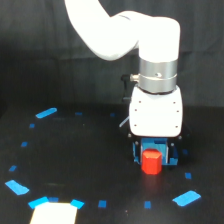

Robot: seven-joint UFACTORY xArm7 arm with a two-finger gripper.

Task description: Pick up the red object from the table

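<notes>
The red object (151, 162) is a small stubby red-orange block, seen right of centre in the exterior view. It sits between the blue fingers (136, 154) of my gripper (153, 159), which hangs straight down from the white arm. The fingers stand close on both sides of the block and look shut on it. The block's underside is at or just above the black table (75, 165); I cannot tell whether it touches.
Small blue tape marks ring the table, with larger blue patches at the left (46, 113), front left (16, 187) and front right (186, 198). A pale patch (54, 213) lies at the front edge. A dark curtain hangs behind.
</notes>
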